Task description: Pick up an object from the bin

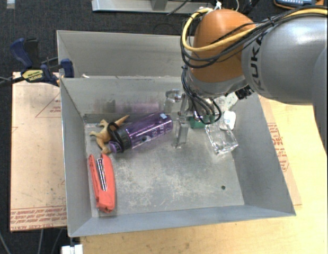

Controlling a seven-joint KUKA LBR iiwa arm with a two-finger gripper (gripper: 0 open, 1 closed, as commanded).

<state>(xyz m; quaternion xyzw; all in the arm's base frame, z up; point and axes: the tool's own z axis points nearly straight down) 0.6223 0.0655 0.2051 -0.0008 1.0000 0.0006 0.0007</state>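
Grey metal bin (pixel 153 91). Arm reaches in from the right, orange cover above the wrist. End effector (pixel 201 139) low over the floor right of centre, fingers (pixel 180 134) spread apart with bare floor between them.

- Purple bottle (pixel 145 131), black cap, lies on its side left of centre. Its capless end is just beside the nearer finger; contact unclear.
- Tan toy animal (pixel 104 134) lies against the bottle's cap end.
- Flat red tool (pixel 102 184) lies along the left wall, well apart from the end effector.
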